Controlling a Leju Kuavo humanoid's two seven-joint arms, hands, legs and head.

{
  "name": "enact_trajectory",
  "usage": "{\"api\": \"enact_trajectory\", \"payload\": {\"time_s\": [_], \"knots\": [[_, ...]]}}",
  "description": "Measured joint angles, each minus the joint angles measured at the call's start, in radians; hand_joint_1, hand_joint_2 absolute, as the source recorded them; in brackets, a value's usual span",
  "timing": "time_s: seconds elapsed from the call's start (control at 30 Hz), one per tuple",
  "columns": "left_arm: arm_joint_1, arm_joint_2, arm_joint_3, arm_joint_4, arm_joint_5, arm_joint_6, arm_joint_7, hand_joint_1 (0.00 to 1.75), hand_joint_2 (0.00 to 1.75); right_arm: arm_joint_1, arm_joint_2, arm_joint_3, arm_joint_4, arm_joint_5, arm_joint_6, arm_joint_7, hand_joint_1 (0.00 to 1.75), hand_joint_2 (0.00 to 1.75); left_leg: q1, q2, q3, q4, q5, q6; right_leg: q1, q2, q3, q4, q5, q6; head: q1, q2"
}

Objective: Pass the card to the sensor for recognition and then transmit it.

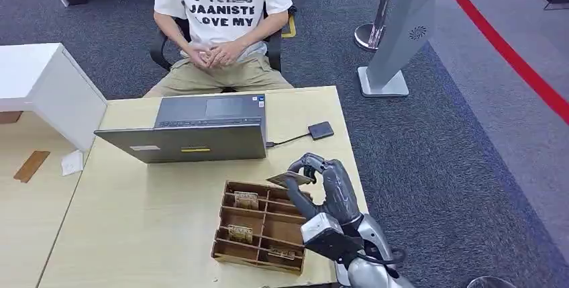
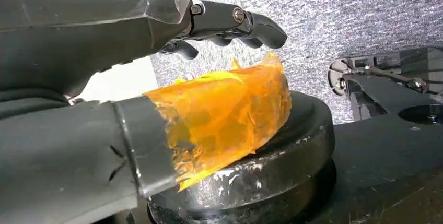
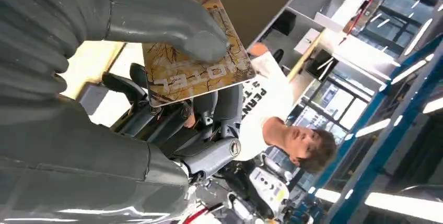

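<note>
The right hand (image 1: 321,179) is up over the desk (image 1: 147,221), near the desk's right edge. It is grasping a card (image 1: 290,179) w/ its thumb on top and fingers (image 3: 156,122) under. In the right wrist view the card (image 3: 196,59) is brown and gold w/ the word HOTEL on it.

The card sits just over the far right corner of a wooden box (image 1: 258,226). The box has little compartments w/ more cards (image 1: 245,200) in some. It is near the desk's front edge, on the right side.

Past the hand, a small black sensor (image 1: 321,130) lies flat by the desk's right edge. A wire joins it to a laptop (image 1: 194,130) in the middle of the desk.

A person (image 1: 218,13) sits at the far edge, hands together.

The left hand (image 2: 172,36) holds nothing, fingers apart. Orange tape (image 2: 224,114) is on its thumb.
</note>
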Motion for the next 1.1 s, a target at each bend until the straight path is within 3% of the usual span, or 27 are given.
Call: {"api": "enact_trajectory", "payload": {"time_s": [0.53, 0.83, 1.1], "knots": [[0.0, 0.0, -0.002, 0.0, -0.014, -0.002, 0.001, 0.0, 0.0, -0.048, 0.008, 0.003, 0.0, 0.02, 0.008, 0.015, 1.75, 1.75, 0.0, 0.0, -0.001, 0.0, 0.0, 0.0, 0.0, 0.0, 0.0, 0.0, 0.0, 0.0, 0.0, 0.0], [-0.025, 0.0, -0.043, 0.0, -0.077, -0.023, 0.032, 0.0, 0.0, -0.317, 0.074, 0.044, 0.146, 0.133, 0.079, 0.184, 1.75, 1.75, 0.0, 0.001, 0.0, 0.0, 0.004, -0.002, 0.0, 0.0, 0.0, 0.0, 0.004, -0.002, 0.0, 0.0], [-0.044, 0.002, -0.087, 0.0, -0.113, -0.078, 0.031, 0.0, 0.0, -0.504, 0.166, 0.062, 0.356, 0.275, 0.08, 0.283, 1.75, 1.75, 0.001, 0.0, 0.0, 0.0, 0.004, -0.003, 0.0, 0.0, 0.0, 0.002, 0.004, -0.002, 0.0, 0.0]]}}
